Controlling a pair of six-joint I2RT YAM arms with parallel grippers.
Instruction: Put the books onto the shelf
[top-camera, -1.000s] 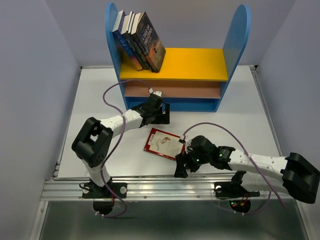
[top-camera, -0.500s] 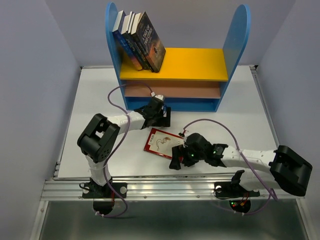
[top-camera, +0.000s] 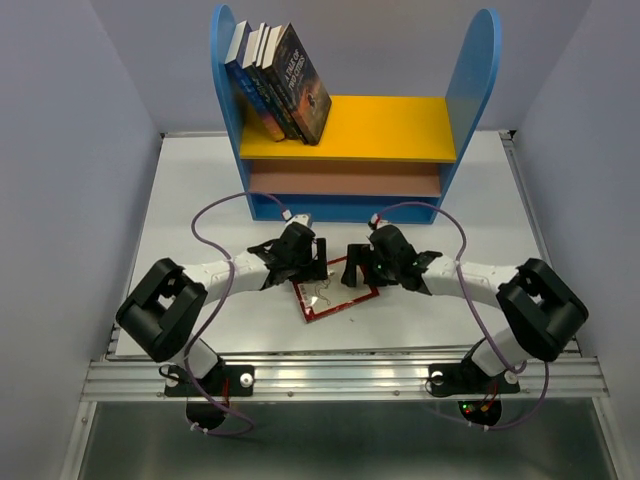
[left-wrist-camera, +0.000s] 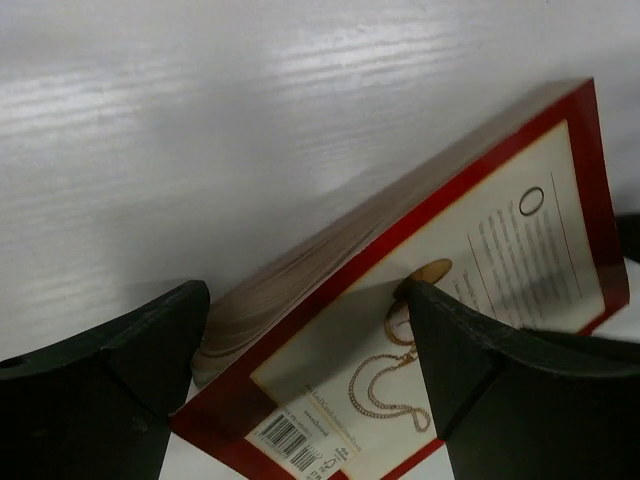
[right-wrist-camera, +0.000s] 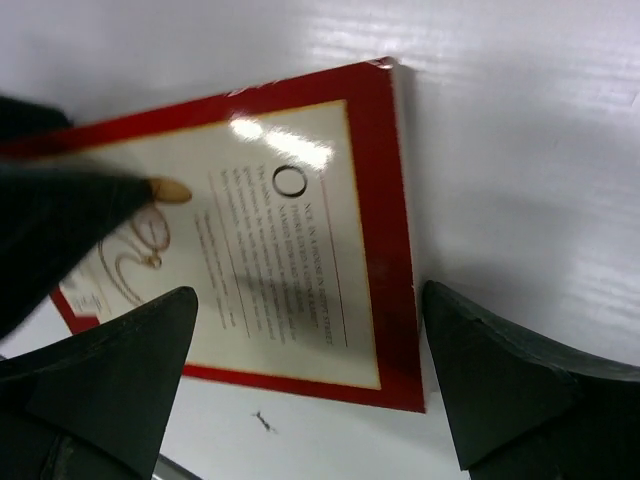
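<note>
**Q:** While it lay on the worktop (top-camera: 200, 200), how did the book (top-camera: 335, 298) look?
**A:** Thin and flat, with a cream cover inside a red border, just before the shelf (top-camera: 480, 70).
**Q:** Its edges?
**A:** White worktop showed along the near ones. The left gripper (top-camera: 297, 275) and the right gripper (top-camera: 365, 275) stood spread over the far ones, grasping nothing.
**Q:** The shelf?
**A:** Other books (top-camera: 280, 85) leaned at the left of the yellow board (top-camera: 390, 130).
</note>
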